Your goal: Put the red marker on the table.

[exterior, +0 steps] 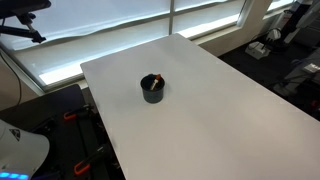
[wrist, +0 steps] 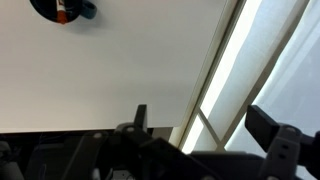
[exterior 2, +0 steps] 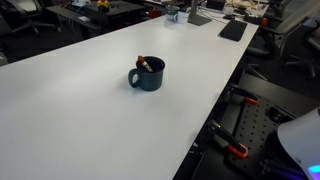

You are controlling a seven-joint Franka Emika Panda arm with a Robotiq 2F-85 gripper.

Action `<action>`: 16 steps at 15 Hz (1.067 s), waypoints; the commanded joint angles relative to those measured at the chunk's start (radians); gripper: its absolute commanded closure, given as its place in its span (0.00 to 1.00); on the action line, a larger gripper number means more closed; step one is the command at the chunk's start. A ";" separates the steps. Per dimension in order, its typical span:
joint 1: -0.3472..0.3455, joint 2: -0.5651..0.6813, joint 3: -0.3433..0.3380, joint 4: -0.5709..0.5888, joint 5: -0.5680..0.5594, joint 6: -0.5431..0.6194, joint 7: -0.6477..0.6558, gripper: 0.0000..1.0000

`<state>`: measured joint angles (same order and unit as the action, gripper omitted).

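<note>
Starting the reach step, nothing grasped yet. Hand (wrist: 200, 118) shows in the wrist view and at the top left edge of the first exterior view: jaws spread wide, empty, well apart from the target. Red marker (exterior: 156, 80) sits inside the dark cup (exterior: 153, 91), its end showing at the rim, with the cup around the middle of the table (exterior: 230, 110). From the wrist, the cup is off at 11 o'clock. Next move likely needs travel toward 11, centring over the cup, descending, pinching the marker's exposed end, lifting clear, then laying it on bare table.

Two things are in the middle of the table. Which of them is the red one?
The red marker, a thin short stick. It rests inside the other thing, the dark round cup, which stands upright on the table.
</note>
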<state>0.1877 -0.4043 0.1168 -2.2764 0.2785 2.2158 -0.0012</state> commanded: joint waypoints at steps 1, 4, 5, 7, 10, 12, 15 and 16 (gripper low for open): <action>-0.024 0.106 -0.012 0.061 -0.040 0.075 -0.045 0.00; -0.050 0.172 -0.024 0.065 -0.117 0.084 -0.081 0.00; -0.059 0.192 -0.029 0.064 -0.148 0.071 -0.095 0.00; -0.074 0.225 -0.037 0.059 -0.201 0.061 -0.114 0.00; -0.090 0.261 -0.045 0.048 -0.254 0.050 -0.139 0.00; -0.095 0.275 -0.049 0.038 -0.270 0.045 -0.165 0.00; -0.098 0.286 -0.054 0.019 -0.294 0.045 -0.217 0.00; -0.099 0.287 -0.055 0.011 -0.306 0.046 -0.232 0.00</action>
<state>0.0948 -0.1122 0.0644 -2.2500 0.0051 2.2839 -0.1842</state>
